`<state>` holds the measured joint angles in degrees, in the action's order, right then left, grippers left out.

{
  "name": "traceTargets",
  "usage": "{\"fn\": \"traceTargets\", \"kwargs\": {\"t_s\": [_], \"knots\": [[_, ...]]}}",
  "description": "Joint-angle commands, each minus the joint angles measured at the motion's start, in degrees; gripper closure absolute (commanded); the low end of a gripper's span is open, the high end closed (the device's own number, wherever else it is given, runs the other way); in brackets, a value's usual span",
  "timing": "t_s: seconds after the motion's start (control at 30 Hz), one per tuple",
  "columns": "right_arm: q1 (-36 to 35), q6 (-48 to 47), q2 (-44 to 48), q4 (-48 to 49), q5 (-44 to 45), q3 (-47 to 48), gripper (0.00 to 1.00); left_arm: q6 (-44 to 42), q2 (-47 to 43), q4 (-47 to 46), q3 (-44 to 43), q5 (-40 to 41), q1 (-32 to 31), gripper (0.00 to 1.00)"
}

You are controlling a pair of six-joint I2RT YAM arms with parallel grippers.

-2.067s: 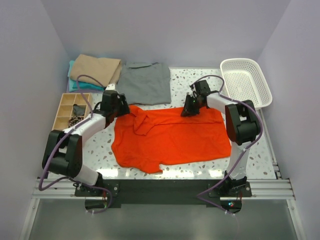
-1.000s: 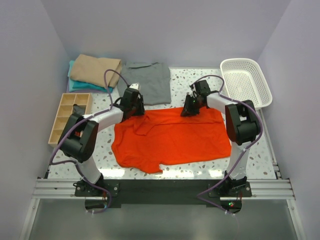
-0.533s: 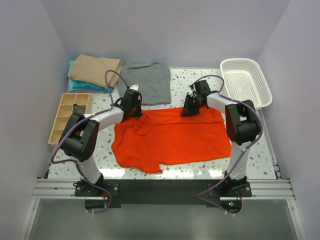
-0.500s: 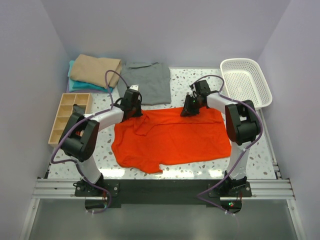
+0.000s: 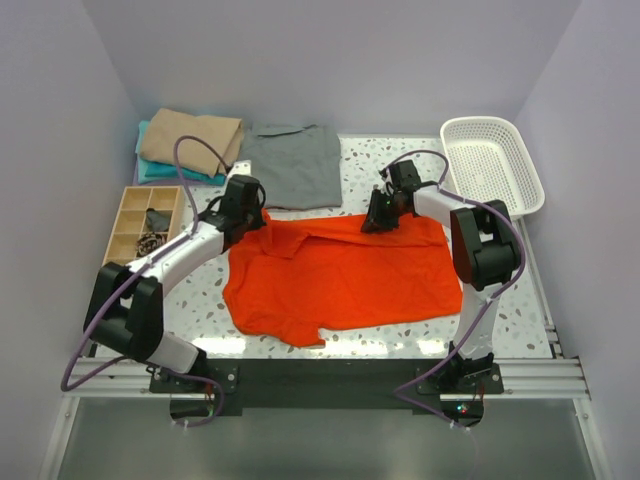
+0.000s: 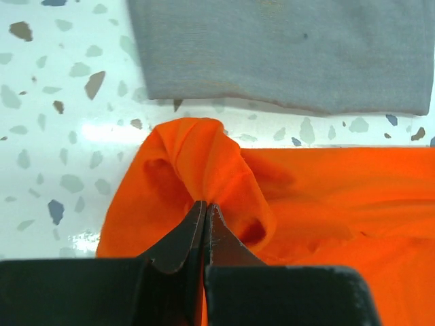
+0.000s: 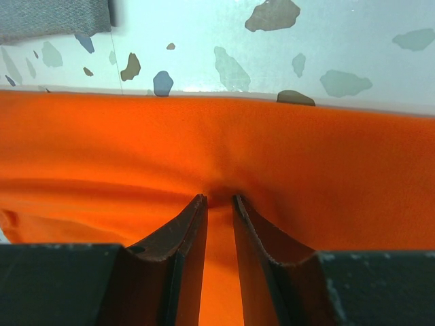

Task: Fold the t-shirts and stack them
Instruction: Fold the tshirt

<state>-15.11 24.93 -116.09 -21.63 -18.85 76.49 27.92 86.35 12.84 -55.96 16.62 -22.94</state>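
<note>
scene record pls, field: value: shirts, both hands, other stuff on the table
orange-red t-shirt: spread at table centre, mostly flat
grey t-shirt: flat, behind it
tan t-shirt: folded, atop teal t-shirt, far left
left hand: shut on a raised fold at the orange-red t-shirt's far-left corner
right hand: part open, resting on that shirt just inside its far edge
basket: far right
wooden tray: left edge
</note>
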Motion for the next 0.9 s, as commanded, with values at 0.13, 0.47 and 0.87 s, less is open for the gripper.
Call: {"fn": "traceTargets", "kwargs": {"t_s": [0.13,0.47,0.87], "knots": [[0.7,-3.0,-4.4,-5.5,10.9,-3.2,0.71,4.8,-2.2,5.4,5.2,6.3,2.4,1.0],[0.6,-3.3,-4.4,-5.9,10.9,-3.1,0.71,10.4,-6.4,11.5,12.5,11.7,7.1,0.64],[0.7,-3.5,-4.7,-6.0,10.6,-2.9,0.72,2.6,-4.9,2.9,3.9,2.2,5.1,0.34]]}}
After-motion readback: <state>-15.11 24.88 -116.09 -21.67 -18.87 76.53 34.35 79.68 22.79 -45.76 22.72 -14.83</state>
